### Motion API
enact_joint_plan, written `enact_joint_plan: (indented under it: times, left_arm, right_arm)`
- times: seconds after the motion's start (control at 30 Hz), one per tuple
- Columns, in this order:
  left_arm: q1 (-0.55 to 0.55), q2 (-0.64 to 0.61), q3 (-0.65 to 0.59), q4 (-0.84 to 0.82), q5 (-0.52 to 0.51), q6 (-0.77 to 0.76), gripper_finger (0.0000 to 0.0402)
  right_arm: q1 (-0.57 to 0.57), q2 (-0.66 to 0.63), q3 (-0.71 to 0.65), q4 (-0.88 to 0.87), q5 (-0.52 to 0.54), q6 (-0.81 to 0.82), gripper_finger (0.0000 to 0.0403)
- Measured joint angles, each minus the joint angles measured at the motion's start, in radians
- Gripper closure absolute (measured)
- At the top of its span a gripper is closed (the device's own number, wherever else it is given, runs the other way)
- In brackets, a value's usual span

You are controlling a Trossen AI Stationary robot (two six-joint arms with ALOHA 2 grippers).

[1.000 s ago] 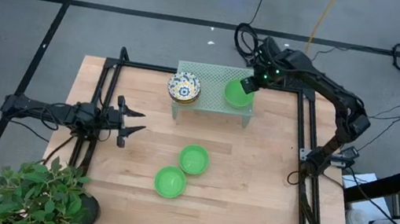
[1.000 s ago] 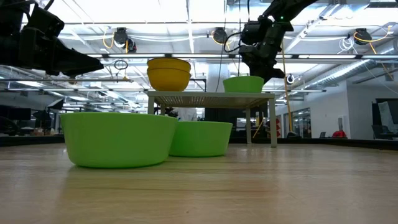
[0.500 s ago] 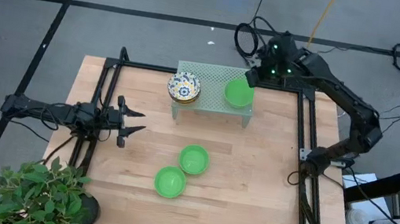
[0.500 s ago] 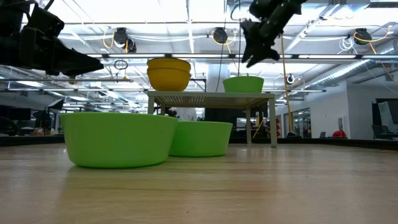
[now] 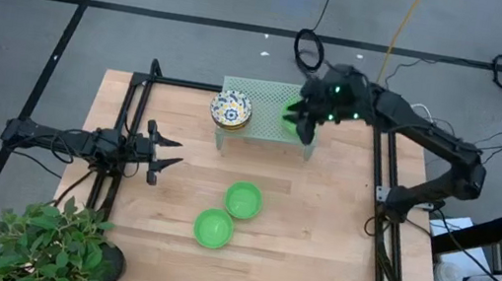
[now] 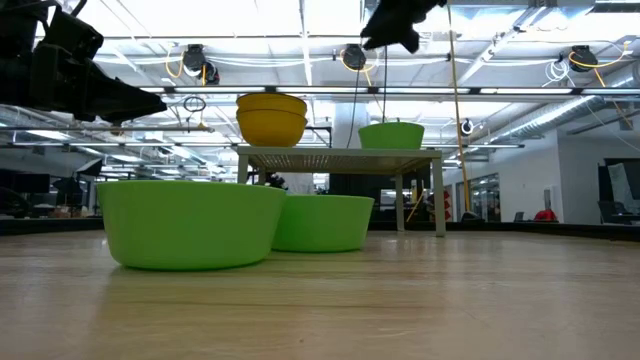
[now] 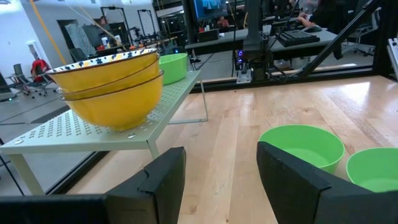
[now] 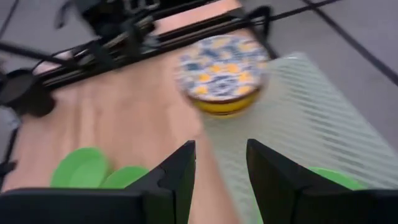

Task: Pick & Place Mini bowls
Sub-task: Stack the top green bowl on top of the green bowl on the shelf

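A pale green mesh rack (image 5: 269, 89) stands at the table's far edge. On it rest a stack of floral bowls with yellow outsides (image 5: 231, 110) (image 7: 112, 87) (image 8: 224, 74) and one green bowl (image 6: 391, 135) (image 8: 336, 177), which my right arm mostly hides in the high view. Two green bowls (image 5: 243, 200) (image 5: 213, 228) sit on the table's middle. My right gripper (image 5: 298, 120) (image 8: 221, 146) hangs open and empty high above the rack, over the green bowl. My left gripper (image 5: 172, 152) (image 7: 221, 152) is open and empty at the table's left edge.
A potted plant (image 5: 52, 235) stands at the near left corner. Black frame rails (image 5: 378, 170) run along the table's left and right sides. Bare wood lies between the rack and the two green bowls and along the near edge.
My right gripper has risen from the rim of the green bowl on the rack and swung toward the table's left and near side, high over the rack. The green bowl stays on the rack where it was.
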Motion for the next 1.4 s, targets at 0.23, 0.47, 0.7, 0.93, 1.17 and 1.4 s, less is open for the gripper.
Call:
enact_joint_plan:
  times: [0.23,0.47,0.7,0.93,1.17,1.4]
  left_arm:
    - [0.0,0.0,0.0,0.0,0.0,0.0,0.0199]
    - [0.0,0.0,0.0,0.0,0.0,0.0,0.0199]
    - [0.0,0.0,0.0,0.0,0.0,0.0,0.0199]
    - [0.0,0.0,0.0,0.0,0.0,0.0,0.0199]
    - [0.0,0.0,0.0,0.0,0.0,0.0,0.0199]
    - [0.0,0.0,0.0,0.0,0.0,0.0,0.0199]
  right_arm:
    - [0.176,0.0,-0.06,0.085,0.001,0.0,0.0273]
    - [0.316,-0.001,-0.211,0.26,0.002,-0.041,0.0273]
    - [0.441,0.028,-0.331,0.353,0.116,-0.139,0.0271]
    - [0.499,0.168,-0.154,0.166,0.187,-0.16,0.025]
    - [0.518,0.314,-0.07,0.09,0.217,-0.275,0.0248]
    - [0.518,0.418,-0.071,0.047,0.267,-0.324,0.0251]
